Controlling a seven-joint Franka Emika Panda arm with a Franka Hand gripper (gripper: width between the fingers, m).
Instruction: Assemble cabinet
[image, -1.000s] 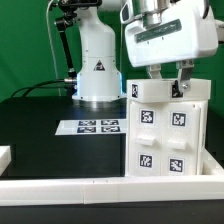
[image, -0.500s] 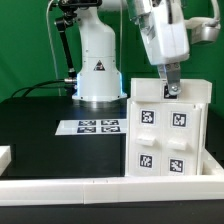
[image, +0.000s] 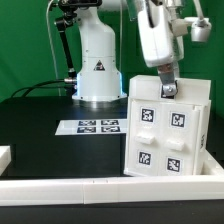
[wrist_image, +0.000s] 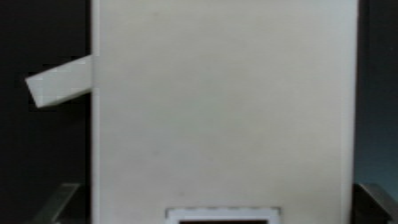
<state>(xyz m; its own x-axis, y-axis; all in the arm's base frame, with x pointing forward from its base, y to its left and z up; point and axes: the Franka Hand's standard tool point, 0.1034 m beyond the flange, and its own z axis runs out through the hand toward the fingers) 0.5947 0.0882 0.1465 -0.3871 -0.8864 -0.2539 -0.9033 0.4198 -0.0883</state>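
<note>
The cabinet (image: 168, 125) is a tall white box with several black-and-white tags on its front, standing at the exterior view's right on the black table. It leans slightly. My gripper (image: 168, 90) comes down from above onto its top edge, with one silver finger over the front face near the top. In the wrist view the cabinet (wrist_image: 214, 100) fills the space between my two fingers (wrist_image: 66, 200), which sit against its two sides, and a tag shows low on it. The gripper is shut on the cabinet.
The robot base (image: 97, 65) stands at the back. The marker board (image: 92, 127) lies flat in front of it, left of the cabinet. A white rail (image: 90, 187) runs along the front. A small white piece (image: 4, 155) sits at the left edge.
The wrist has turned about an eighth of a turn on the cabinet's top. The cabinet now leans slightly.
</note>
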